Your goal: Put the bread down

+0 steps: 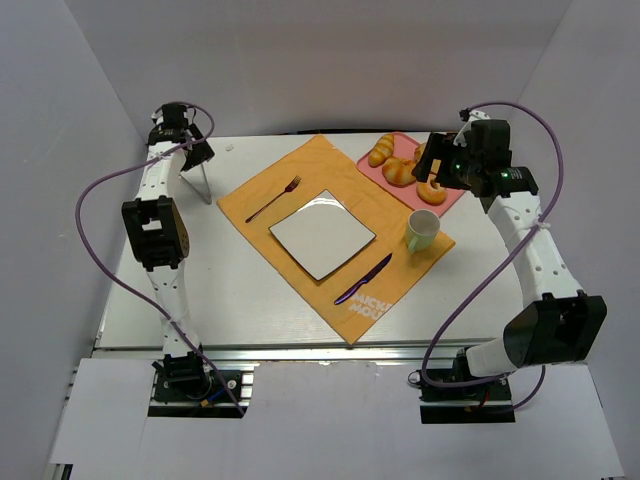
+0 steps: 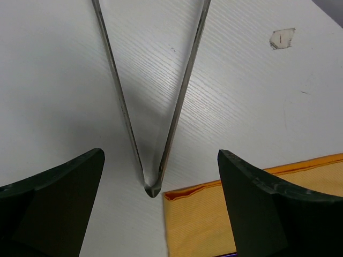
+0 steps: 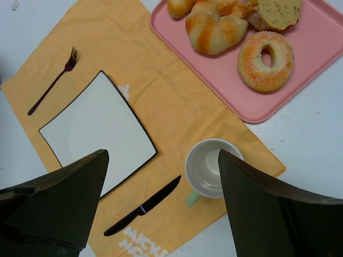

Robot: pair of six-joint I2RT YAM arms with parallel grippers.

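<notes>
The bread [image 1: 399,172] is a round golden-orange bun with a lobed top, lying on the pink tray [image 1: 448,200] at the back right. In the right wrist view the bread [image 3: 214,33] lies near the top edge on the tray [image 3: 316,69]. My right gripper [image 1: 432,172] hovers over the tray's near part, open and empty; its jaws [image 3: 162,160] stand wide apart above the cup and mat. My left gripper [image 1: 195,150] is at the back left, open and empty, above the metal tongs [image 2: 155,182].
A ring doughnut [image 3: 266,60], an elongated roll [image 1: 381,150] and a cut seeded piece [image 3: 276,12] share the tray. On the orange mat [image 1: 300,180] lie a white square plate [image 1: 322,235], a fork [image 1: 275,198], a dark knife [image 1: 364,278] and a green-handled cup [image 1: 422,230]. The tongs [image 1: 203,182] lie left of the mat.
</notes>
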